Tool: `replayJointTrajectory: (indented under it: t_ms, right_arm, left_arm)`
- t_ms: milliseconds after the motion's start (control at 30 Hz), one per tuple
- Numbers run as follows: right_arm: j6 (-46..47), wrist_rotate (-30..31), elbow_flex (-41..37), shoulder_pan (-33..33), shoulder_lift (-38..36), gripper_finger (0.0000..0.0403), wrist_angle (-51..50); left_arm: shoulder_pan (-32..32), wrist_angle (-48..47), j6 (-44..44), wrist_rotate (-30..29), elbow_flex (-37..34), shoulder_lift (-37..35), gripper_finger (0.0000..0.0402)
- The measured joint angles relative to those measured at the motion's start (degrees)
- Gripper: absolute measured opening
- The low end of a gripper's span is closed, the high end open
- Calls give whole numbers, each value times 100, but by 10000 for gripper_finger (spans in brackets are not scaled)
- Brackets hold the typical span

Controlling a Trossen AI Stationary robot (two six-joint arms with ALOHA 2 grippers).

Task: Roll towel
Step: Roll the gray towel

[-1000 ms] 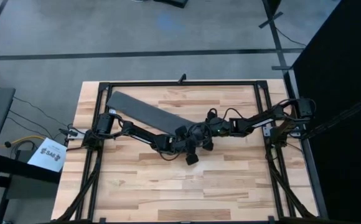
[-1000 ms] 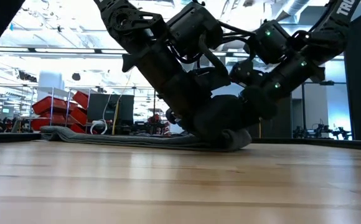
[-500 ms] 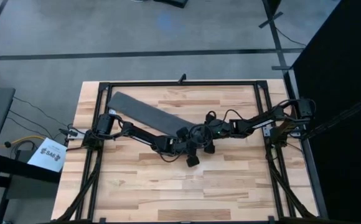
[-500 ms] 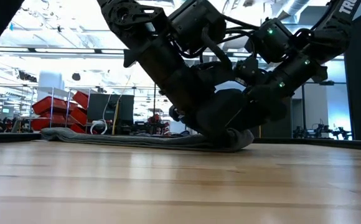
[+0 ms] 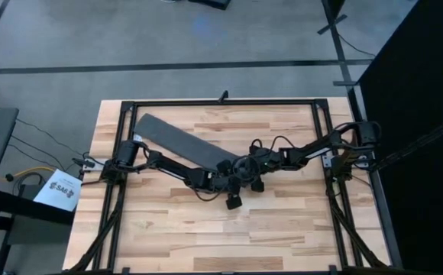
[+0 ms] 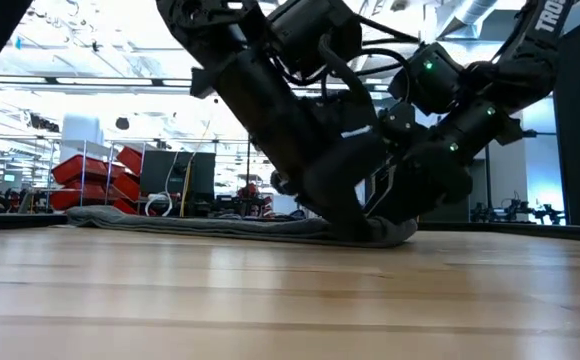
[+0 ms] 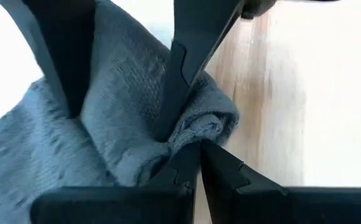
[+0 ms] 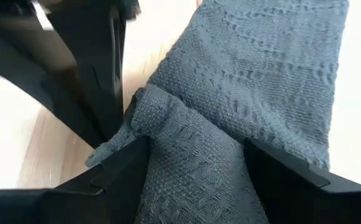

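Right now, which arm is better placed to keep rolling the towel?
Neither clearly: both grippers sit at the towel's rolled end. The left gripper is shut on its corner; the right gripper straddles the roll, open, so probably both together.

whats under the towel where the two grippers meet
Bare wooden table shows beside the towel, whose near end is curled into a small roll. The left gripper and right gripper cover that end; beneath the cloth is hidden.

Both arms are leaning down onto the table point(image 6: 270, 300), meeting at the bunched end of the grey towel point(image 6: 220, 226), which is lying flat and stretching away leftward
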Motion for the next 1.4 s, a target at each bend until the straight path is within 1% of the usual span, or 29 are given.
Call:
replayJointTrajectory:
  t_ms: [267, 367, 433, 533, 767, 900, 1033, 1167, 1267, 1333, 1400]
  right_arm:
    - [-63, -17, -2, 2, 14, 255, -35]
    - [-68, -17, -9, 2, 16, 255, -30]
    - [-73, -17, -10, 2, 18, 255, -35]
    - [-94, -16, -13, 20, 19, 255, -37]
    - [-151, -9, -9, 50, 23, 255, -23]
    - [-237, 83, -5, 50, -120, 255, -141]
    - [-307, 230, 24, 45, -699, 255, -888]
    - [-399, 1009, 136, 61, -1549, 255, -2028]
    - [-230, 1389, 125, 66, -2115, 255, -2820]
    - [-43, 1700, 127, 28, -2396, 255, -2929]
    - [55, 1819, 120, -28, -2470, 255, -2897]
  left_arm:
    - [-151, -776, 102, 64, 18, -669, 6]
    - [-121, -654, 321, -52, 13, -748, 6]
    - [-33, -329, 433, -62, -39, -744, 6]
    - [97, 110, 461, -79, -205, -621, 6]
    - [187, 602, 433, 47, -283, 5, 6]
    - [192, 657, 345, 78, -267, 159, 6]
    - [192, 645, 343, 159, -266, 181, 6]
    - [185, 630, 346, 194, -275, 184, 6]
    - [192, 621, 328, 205, -277, 187, 6]
    - [193, 630, 355, 223, -277, 191, 6]
    - [194, 675, 436, 225, -285, 192, 6]
